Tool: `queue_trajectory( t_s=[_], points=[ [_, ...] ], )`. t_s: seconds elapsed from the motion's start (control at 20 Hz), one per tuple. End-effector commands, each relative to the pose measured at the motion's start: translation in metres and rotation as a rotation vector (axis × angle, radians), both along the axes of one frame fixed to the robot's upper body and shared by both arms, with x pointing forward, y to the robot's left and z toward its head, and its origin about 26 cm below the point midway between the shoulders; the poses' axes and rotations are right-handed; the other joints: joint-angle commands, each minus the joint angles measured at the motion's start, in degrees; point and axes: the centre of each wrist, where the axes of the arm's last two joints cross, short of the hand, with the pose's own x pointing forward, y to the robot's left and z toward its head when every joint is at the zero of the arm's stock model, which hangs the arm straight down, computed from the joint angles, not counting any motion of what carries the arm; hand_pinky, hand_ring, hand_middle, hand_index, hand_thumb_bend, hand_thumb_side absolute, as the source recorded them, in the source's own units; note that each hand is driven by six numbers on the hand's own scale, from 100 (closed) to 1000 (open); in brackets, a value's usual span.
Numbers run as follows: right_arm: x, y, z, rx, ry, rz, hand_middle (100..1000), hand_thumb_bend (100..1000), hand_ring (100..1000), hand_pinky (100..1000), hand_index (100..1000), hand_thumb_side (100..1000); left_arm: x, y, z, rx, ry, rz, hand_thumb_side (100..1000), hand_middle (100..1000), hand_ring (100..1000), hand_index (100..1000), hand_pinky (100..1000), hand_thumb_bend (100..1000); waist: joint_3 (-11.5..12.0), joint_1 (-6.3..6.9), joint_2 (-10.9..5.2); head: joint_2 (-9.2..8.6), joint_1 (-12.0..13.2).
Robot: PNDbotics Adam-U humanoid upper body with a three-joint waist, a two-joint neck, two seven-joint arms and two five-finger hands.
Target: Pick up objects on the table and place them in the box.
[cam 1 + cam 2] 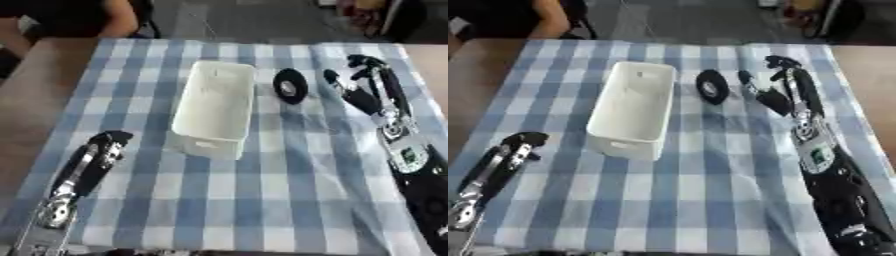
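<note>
Left eye view shows a white box (215, 107) at frame centre on the checked tabletop (262, 200), a black roll (290, 85) just right of it, the right hand (363, 87) open nearby, and the left hand (103, 145) relaxed lower left.

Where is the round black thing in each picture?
Left eye view: the round black thing sits right of centre, near the top, between the white box and the right hand.
Right eye view: it sits nearer the middle.
Shared landmark: the white box, just to its left.
</note>
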Motion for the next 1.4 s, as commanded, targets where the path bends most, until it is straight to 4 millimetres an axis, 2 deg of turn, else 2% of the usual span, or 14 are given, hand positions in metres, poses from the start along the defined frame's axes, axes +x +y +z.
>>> queue_trajectory(
  t_s=[0.05,0.65,1.4],
  points=[
    [0.009,0.002,0.008,-0.027,-0.009,0.006,716,687,628,794,842,820,0.002,0.001,0.006,0.013,-0.018,-0.011,1000,797,776,805,675,1000,0.1,0.15,-0.68,0.05,-0.6],
    [0.022,0.003,-0.007,-0.076,0.064,-0.011,718,691,630,793,839,800,0.003,-0.002,0.006,0.006,-0.017,-0.023,1000,798,776,805,676,1000,0.3,0.74,-0.53,0.05,-1.2],
    [0.033,0.011,-0.006,-0.118,0.087,-0.005,722,694,635,797,836,790,0.005,-0.007,0.006,0.001,-0.018,-0.043,1000,798,776,805,676,1000,1.2,0.82,-0.16,0.05,-2.0]
  ],
)
